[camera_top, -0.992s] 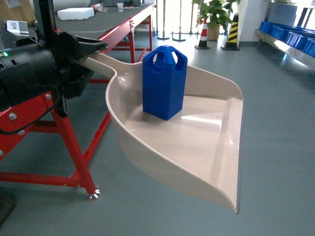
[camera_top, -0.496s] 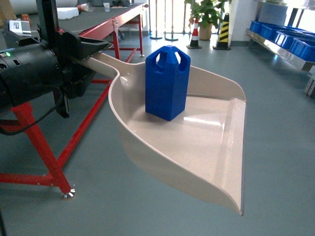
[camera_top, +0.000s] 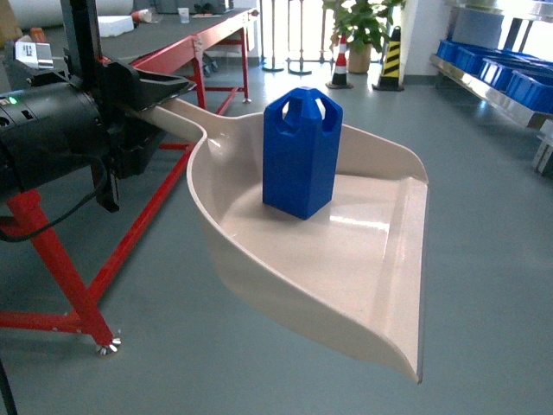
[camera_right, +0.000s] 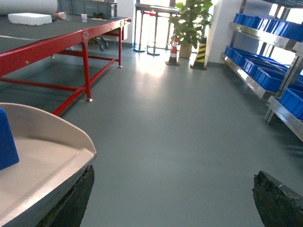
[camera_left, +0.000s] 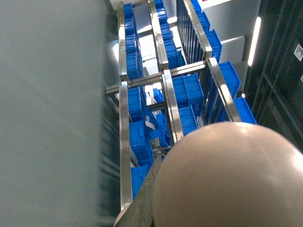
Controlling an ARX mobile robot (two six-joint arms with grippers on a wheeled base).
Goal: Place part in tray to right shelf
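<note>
The bright-blue part [camera_top: 301, 152] stands upright at the back of the beige tray [camera_top: 363, 285], which hangs in the air over the floor. My left gripper [camera_top: 164, 93] is shut on the tray's handle at the left of the head view. In the left wrist view the tray's rounded underside [camera_left: 227, 175] fills the lower right. The right shelf [camera_top: 505, 82] with blue crates runs along the upper right, apart from the tray. My right gripper [camera_right: 173, 201] is open and holds nothing, with the tray's rim [camera_right: 57, 156] and a corner of the part [camera_right: 6, 142] to its left.
A red-framed table [camera_top: 52, 251] stands close on the left, its foot on the floor under the tray handle. A potted plant [camera_top: 359, 26] and striped cones [camera_top: 393, 56] stand at the back. Steel rails and blue crates [camera_left: 184, 94] fill the left wrist view. Grey floor [camera_right: 180, 127] stretches ahead.
The background has slid left in the head view: the red table leg moved toward the left edge and the shelf shows more. The tray stays steady in the left gripper; the part has shifted a little to the right in it.
</note>
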